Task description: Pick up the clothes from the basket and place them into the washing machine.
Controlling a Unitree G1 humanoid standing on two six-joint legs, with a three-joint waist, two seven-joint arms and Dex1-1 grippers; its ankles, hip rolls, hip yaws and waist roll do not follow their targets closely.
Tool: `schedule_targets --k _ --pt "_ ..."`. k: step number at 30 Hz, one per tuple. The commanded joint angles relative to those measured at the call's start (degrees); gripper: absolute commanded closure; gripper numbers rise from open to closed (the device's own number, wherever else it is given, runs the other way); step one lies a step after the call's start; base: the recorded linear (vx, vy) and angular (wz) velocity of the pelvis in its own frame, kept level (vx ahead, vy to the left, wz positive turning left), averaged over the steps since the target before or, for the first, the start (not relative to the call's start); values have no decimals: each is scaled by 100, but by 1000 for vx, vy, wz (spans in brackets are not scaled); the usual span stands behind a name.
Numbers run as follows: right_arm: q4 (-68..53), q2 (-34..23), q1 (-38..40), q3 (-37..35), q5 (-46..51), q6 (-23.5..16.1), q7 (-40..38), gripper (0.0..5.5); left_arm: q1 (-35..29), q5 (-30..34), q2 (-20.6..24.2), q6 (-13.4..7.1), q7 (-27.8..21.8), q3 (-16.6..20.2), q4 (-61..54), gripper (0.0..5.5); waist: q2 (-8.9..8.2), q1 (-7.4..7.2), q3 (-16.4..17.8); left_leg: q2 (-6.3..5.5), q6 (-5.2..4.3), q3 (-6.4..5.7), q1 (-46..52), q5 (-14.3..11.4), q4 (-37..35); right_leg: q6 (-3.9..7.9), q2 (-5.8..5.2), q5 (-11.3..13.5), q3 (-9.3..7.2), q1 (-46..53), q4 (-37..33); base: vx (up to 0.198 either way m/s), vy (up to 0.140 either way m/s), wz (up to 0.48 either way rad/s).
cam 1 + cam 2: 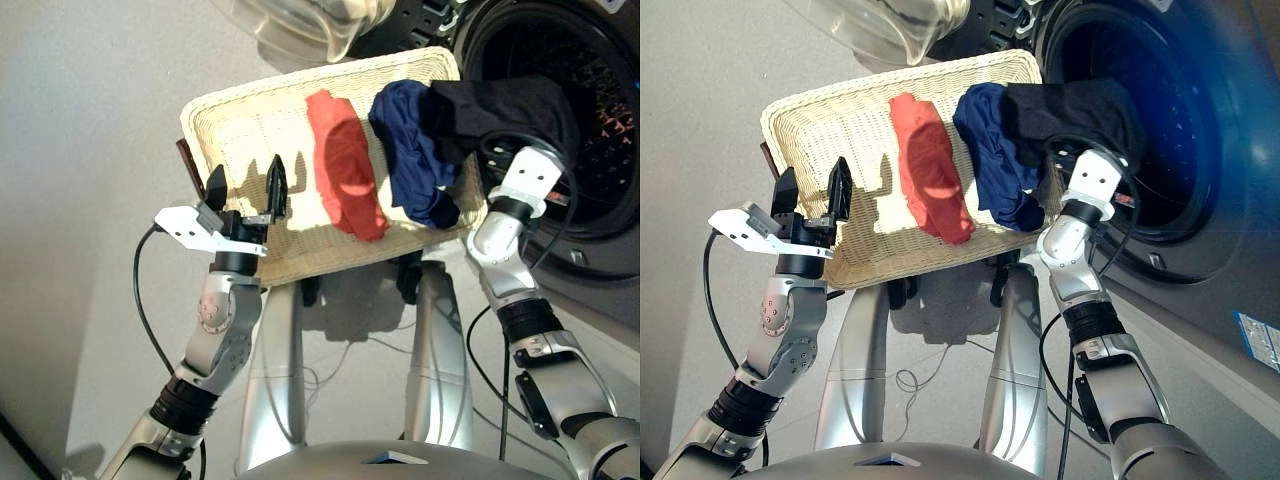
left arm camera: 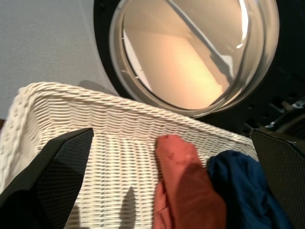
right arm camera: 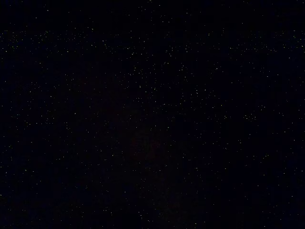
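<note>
The right end effector (image 1: 520, 150), its fingers hidden by cloth, is lifting the black garment (image 1: 505, 110) from the cream wicker basket's (image 1: 240, 120) corner toward the dark grey washing machine's (image 1: 600, 110) drum. The left end effector (image 1: 246, 186) is hovering with fingers apart over the basket's bare end, probably ready for the red-orange garment (image 1: 345, 165).

Silver-grey jointed arms with black ribbed collars, white wrist housings, thin black cables looping alongside (one per arm); left hand (image 1: 246, 186) with two black tapered fingers (image 1: 277, 187).
</note>
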Motion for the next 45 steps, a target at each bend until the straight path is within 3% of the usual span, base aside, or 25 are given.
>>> schedule_targets --k 1,5,10,17,21,30,33,34,35,45 --pt "39 -470 -597 -370 312 -589 -547 550 72 221 22 -488 -306 169 -359 0 136 107 -223 -130 79 -190 -261 307 -293 -211 95 626 -51 104 -686 0 0 0" --pt "802 -956 -1185 -433 396 -496 -804 550 0 148 116 -515 -411 53 -412 0 155 196 -193 -163 85 -179 -257 305 -299 -202 76 636 -41 91 -683 0 0 0" --pt "2131 -1475 -2042 -376 1297 -606 -818 550 -154 96 220 -435 -445 -129 -375 0 187 282 -165 -200 67 -160 -282 314 -305 -206 61 624 -18 78 -658 0 0 0" --pt "3471 -2520 -2795 335 1269 -16 -589 550 -167 3 328 -445 -578 -167 -564 0 208 419 -169 -240 53 -174 -348 329 -273 -202 34 620 -19 26 -618 0 0 0" --pt "4105 -2927 -3103 563 1577 33 -409 550 -170 -72 352 -454 -589 -240 -592 0 194 443 -184 -226 44 -161 -345 325 -268 -201 18 620 -9 18 -604 0 0 0" --pt "4641 -2837 -3501 264 3752 -490 449 550 -201 -190 278 -275 -578 -266 -589 0 151 354 -180 -187 18 -159 -330 293 -226 -231 59 613 5 24 -591 0 0 0" --pt "4513 -2610 -3398 380 4316 -482 1209 550 -147 -211 269 -193 -623 -198 -590 0 148 339 -164 -174 19 -148 -328 301 -223 -231 59 621 -5 28 -589 0 0 0" --pt "4339 -2514 -3295 584 4586 -426 1654 405 -129 -253 259 -156 -708 -142 -568 0 116 308 -137 -150 10 -136 -317 308 -226 -233 76 639 -11 50 -611 0 0 0" --pt "4353 -2515 -3298 599 4621 -432 1691 0 -119 -264 256 -155 -723 -130 -566 0 117 301 -138 -149 9 -134 -310 309 -230 -233 78 642 -9 57 -615 0 0 0" --pt "4187 -2172 -3440 943 4694 -390 2081 0 18 -288 193 -80 -828 -55 -538 0 85 230 -48 -115 17 -93 -263 315 -203 -250 109 652 -21 109 -633 0 0 0"
